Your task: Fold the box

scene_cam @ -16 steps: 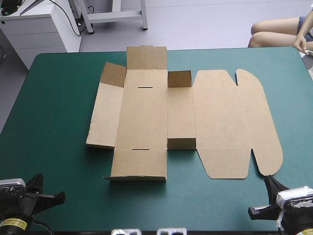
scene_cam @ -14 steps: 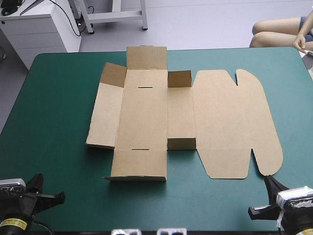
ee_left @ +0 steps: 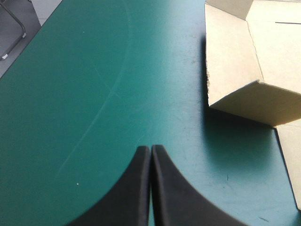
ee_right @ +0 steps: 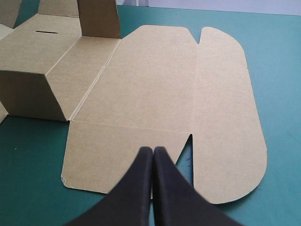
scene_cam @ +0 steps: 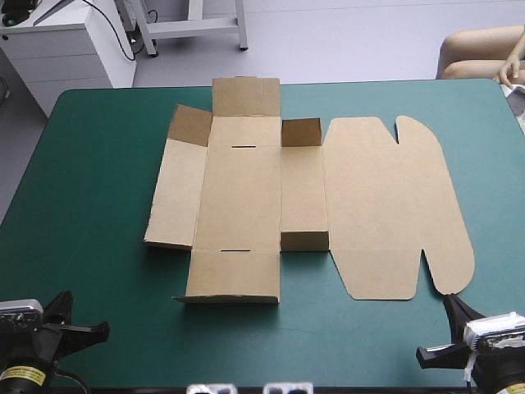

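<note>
The box [scene_cam: 287, 197] lies opened out in the middle of the high view, a little toward the upper half, on the teal-green cover [scene_cam: 90, 180]. Most of it is flat: the base panel [scene_cam: 238, 197] sits left of centre, and the wide lid panel [scene_cam: 377, 205] with its rounded flaps spreads toward the right. A few pieces stand partly up: the far flap [scene_cam: 246, 97] at upper centre, two small tabs [scene_cam: 301, 131] between base and lid, and the left wall [scene_cam: 174, 193], tilted a little off the cover.

Compared with just before, I see nothing on the table that has shifted; the board and both arms sit as they did. I read that as the fold not yet begun.

My left gripper [ee_left: 151, 148] is closed on nothing, fingers meeting in a point over bare cover. The box's left wall is ahead and off to one side, apart from it. My right gripper [ee_right: 153, 149] is likewise closed and empty, its tip at the near edge of the lid panel; it does not touch the board. In the high view both sit in the lower corners.
</note>
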`<action>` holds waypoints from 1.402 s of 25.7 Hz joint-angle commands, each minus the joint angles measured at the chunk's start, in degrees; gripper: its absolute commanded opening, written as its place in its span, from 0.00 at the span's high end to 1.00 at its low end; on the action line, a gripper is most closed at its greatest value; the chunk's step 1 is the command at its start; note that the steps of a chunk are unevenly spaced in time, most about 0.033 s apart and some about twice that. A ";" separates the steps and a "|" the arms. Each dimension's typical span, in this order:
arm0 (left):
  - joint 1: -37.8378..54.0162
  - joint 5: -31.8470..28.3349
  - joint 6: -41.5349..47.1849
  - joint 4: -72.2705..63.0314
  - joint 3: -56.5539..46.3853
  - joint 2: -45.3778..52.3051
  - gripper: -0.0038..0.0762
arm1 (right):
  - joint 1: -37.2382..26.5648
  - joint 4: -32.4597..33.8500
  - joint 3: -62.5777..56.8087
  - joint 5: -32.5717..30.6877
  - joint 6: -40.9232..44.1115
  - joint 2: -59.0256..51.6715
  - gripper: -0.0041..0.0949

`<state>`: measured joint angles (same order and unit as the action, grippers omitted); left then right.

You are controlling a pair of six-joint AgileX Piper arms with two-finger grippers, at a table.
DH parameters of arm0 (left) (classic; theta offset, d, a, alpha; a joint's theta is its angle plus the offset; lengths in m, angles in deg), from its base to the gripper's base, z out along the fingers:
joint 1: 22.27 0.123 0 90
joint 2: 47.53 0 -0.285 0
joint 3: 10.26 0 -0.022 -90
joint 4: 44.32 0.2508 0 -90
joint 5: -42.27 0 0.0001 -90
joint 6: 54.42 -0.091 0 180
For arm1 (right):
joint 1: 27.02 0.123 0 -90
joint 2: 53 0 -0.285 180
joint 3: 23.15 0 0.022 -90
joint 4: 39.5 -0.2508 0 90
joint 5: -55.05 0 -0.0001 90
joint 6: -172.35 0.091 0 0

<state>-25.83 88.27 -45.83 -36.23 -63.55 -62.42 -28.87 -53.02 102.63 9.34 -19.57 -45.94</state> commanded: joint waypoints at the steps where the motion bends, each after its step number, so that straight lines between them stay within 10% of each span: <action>1: -0.12 -3.97 0.51 0.60 1.36 -0.93 0.96 | -0.24 -0.35 1.77 4.19 -0.02 -1.36 0.98; 17: -0.12 -2.38 0.38 -1.89 5.34 -6.21 0.96 | -0.24 -0.35 1.77 4.19 -0.02 -1.36 0.98; 29: -0.12 -1.73 -9.24 -4.60 26.62 -41.85 0.96 | -0.24 -0.35 1.77 4.19 -0.02 -1.36 0.98; 36: 14.27 9.09 -34.96 -42.64 41.19 -64.97 0.93 | -0.24 -0.35 1.77 4.27 -0.02 -1.36 0.98</action>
<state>-17.26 93.65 -72.16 -64.72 -27.60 -123.40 -28.87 -53.02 102.63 9.34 -19.57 -45.94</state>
